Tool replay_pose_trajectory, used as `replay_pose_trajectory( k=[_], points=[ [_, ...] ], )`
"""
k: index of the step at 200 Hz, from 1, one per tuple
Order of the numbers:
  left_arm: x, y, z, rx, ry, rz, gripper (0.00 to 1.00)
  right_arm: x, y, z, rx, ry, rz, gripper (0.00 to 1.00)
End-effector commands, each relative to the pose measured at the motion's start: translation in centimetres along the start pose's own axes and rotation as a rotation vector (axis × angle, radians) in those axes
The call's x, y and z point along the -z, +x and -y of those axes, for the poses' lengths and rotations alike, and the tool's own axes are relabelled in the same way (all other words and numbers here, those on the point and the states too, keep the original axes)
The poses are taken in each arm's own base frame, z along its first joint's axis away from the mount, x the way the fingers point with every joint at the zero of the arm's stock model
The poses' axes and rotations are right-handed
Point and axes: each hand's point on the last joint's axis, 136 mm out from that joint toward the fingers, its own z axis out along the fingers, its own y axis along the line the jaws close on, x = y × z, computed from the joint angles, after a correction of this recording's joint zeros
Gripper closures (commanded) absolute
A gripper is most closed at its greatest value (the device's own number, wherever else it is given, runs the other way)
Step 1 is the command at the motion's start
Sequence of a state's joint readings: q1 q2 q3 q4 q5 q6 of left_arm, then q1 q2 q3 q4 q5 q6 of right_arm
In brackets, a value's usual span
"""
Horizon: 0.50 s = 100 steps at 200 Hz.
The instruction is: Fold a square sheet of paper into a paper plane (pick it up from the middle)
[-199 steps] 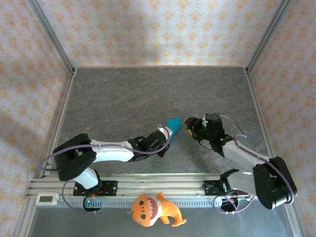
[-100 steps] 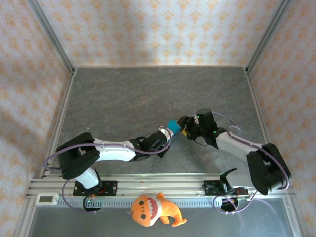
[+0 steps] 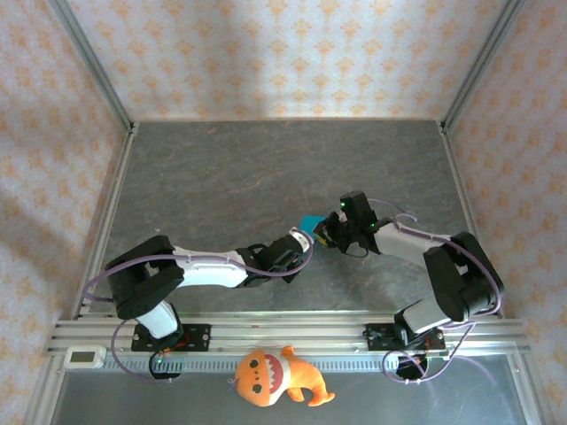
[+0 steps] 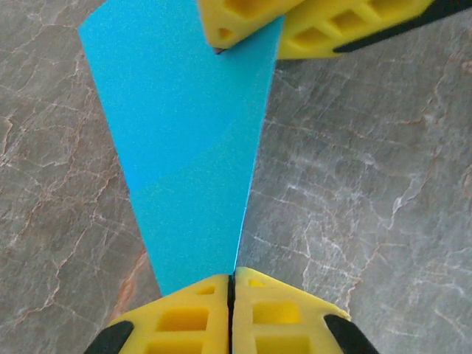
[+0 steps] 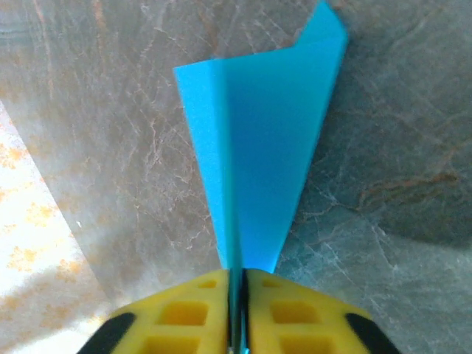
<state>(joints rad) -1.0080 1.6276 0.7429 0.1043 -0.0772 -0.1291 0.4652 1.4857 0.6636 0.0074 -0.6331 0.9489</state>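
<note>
**Folded paper sheet pinched from two sides by both end effectors**

The left arm is stretched low from its base toward 2 o'clock. The left end effector (image 3: pixel 303 239) is pressed together on the narrow end of the cyan-blue paper sheet (image 3: pixel 310 220). The right arm is bent sharply at the elbow, with its forearm reaching toward 9 o'clock. The right end effector (image 3: pixel 325 235) is likewise clamped on the sheet, its yellow fingers (image 4: pixel 254 21) being seen on the far edge in the left wrist view.

The creased, tapered sheet is held between the two, near the middle of the grey marbled tabletop (image 3: pixel 257 164). Patterned walls (image 3: pixel 283 53) enclose the tabletop on three sides.

Open room is left across the tabletop toward 12 o'clock. An orange plush toy (image 3: pixel 276 376) lies at 6 o'clock, beyond the base rail (image 3: pixel 292 335).
</note>
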Motion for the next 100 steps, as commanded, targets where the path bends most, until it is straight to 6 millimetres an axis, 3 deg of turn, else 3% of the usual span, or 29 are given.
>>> replay_pose_trajectory(
  k=[1,42,73,100],
  points=[
    [-0.2,0.13,-0.51,-0.068,-0.057,-0.026,0.91,0.11,0.19,-0.65,0.016,-0.004,-0.014,0.93],
    [-0.29,0.62,-0.95,-0.151,-0.14,-0.045,0.71,0.42,0.01,-1.21,0.022,-0.018,-0.002,1.0],
    [-0.5,0.9,-1.38,-0.186,-0.199,-0.059,0.7,0.35,0.13,-1.15,0.024,-0.019,-0.008,1.0],
    [-0.42,0.52,-1.19,-0.185,-0.21,-0.043,0.75,0.38,0.18,-1.19,0.027,-0.023,-0.009,1.0]
  ],
)
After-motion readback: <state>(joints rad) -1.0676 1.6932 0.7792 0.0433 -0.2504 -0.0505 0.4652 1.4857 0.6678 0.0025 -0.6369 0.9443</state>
